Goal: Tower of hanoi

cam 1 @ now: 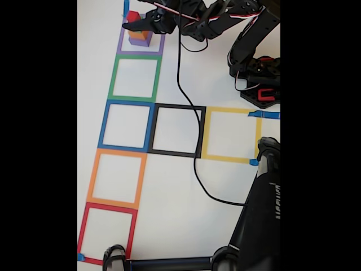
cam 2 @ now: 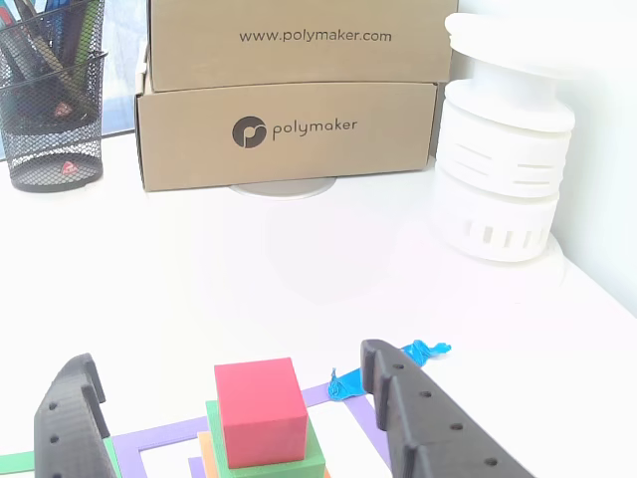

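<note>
The blocks stand as one stack inside the purple tape square (cam 1: 141,49) at the far end of the white tabletop (cam 1: 180,186), seen from the fixed view: the red block (cam 1: 133,16) on top, the orange block (cam 1: 138,34) lower down, and the purple block (cam 1: 141,42) at the bottom. From the other view the red block (cam 2: 259,410) sits on the green block (cam 2: 299,464), with a sliver of orange (cam 2: 206,450) peeking out below; the purple one is cut off at the picture's lower edge there. The pincer (cam 2: 234,398) stands apart, one dark finger (cam 2: 72,418) to the left of the stack and the other (cam 2: 418,413) to the right, neither touching a block as far as I can make out, though the tips run out of frame. In the fixed view the black arm (cam 1: 214,22) reaches across from its base (cam 1: 259,84) toward the stack. Down the tabletop run a green square (cam 1: 135,78), a blue one (cam 1: 127,126), an orange one (cam 1: 116,178) and a red one (cam 1: 108,232), with a black square (cam 1: 177,130) and a yellow square (cam 1: 231,135) off to the side. Behind the stack sit two cardboard boxes (cam 2: 289,129), a mesh pen holder (cam 2: 52,100) and a white spool stack (cam 2: 508,149).
</note>
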Robot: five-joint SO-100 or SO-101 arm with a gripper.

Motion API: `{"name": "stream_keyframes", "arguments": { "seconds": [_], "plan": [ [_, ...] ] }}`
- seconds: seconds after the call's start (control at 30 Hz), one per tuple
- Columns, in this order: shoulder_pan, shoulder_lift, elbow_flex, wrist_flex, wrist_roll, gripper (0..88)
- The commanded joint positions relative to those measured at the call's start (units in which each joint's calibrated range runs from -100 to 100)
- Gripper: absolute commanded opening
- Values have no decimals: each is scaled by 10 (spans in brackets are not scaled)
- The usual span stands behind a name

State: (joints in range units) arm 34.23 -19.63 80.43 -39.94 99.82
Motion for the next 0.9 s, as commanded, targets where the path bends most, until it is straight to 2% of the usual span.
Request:
{"name": "stream_keyframes", "arguments": {
  "seconds": [0.0, 0.87],
  "plan": [
    [-8, 36, -14, -51, 2, 304],
    [-27, 169, -77, -117, 2, 280]
  ]
}}
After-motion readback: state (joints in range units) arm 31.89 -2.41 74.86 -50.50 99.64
